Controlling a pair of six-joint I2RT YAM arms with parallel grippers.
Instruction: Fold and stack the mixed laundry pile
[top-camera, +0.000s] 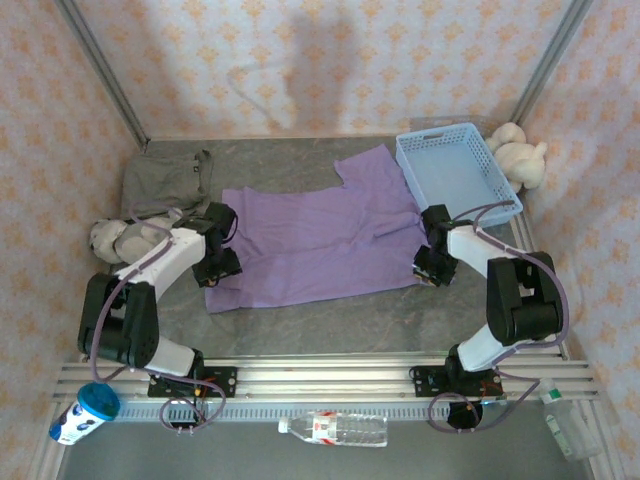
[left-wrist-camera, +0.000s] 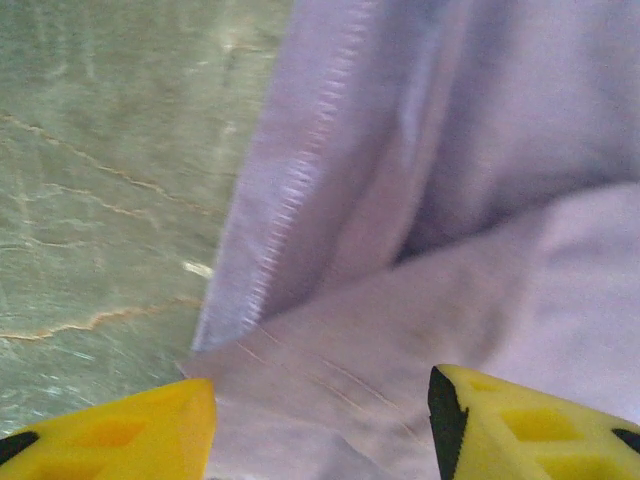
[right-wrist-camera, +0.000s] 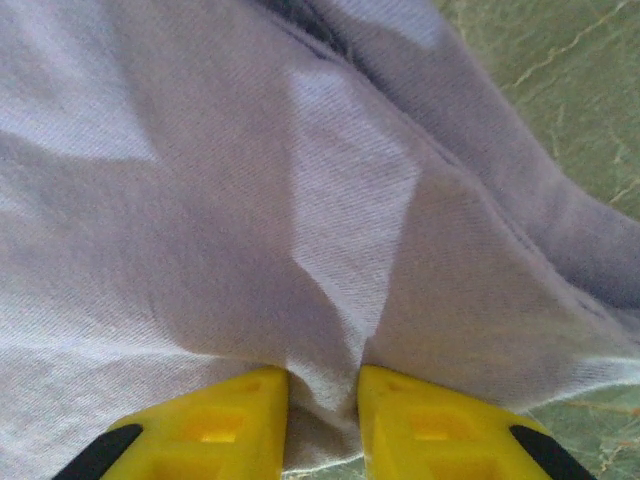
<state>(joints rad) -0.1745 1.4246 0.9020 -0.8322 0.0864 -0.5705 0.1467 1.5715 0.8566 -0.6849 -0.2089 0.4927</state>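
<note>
Well, from above, the purple T-shirt (top-camera: 320, 235) lies spread in the middle of the bench (top-camera: 330, 320). The grey-olive garment (top-camera: 168, 180) sits at the back left. The blue basket (top-camera: 455, 175) touches the shirt's far right corner, a plush toy (top-camera: 520, 155) beside it. The left hand (top-camera: 215, 255) is at the shirt's left edge, the right hand (top-camera: 432, 262) at its right edge. From the left wrist, the left hand (left-wrist-camera: 320, 430) stands wide over the hem. From the right wrist, the right hand (right-wrist-camera: 323, 420) is narrow, part open over the shirt's edge.
</note>
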